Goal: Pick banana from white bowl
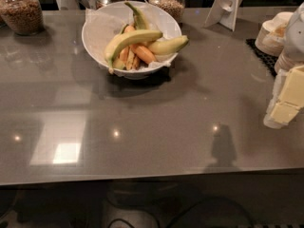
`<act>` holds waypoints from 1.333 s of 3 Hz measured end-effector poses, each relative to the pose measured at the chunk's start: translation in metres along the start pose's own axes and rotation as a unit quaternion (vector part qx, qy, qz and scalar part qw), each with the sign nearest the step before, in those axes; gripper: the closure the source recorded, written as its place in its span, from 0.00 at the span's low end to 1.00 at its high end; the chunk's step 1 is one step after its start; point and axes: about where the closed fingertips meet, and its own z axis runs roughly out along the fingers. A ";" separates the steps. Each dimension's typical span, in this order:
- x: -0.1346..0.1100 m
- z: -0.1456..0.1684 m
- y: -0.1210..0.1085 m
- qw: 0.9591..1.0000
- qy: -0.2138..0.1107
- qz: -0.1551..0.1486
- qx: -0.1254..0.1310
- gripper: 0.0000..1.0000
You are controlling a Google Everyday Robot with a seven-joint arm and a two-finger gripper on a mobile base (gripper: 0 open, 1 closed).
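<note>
Sitting upper centre-left on the grey surface point(156, 127), the white bowl point(92, 27) holds three bananas point(135, 37) over several orange pieces point(142, 53). Three glass jars point(19, 11) line the top edge. One gripper point(286, 100) hangs at the right edge, well apart from the bowl; I cannot tell whether it is open or closed.

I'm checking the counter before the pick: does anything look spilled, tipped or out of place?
Nothing is spilled or tipped. The white bowl sits upright on the counter. The only oddity is one banana jutting out over the bowl's right rim. The gripper hangs at the far right, apart from the bowl.
</note>
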 end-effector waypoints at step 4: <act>-0.130 0.014 -0.060 0.968 -0.171 -0.159 0.092 0.00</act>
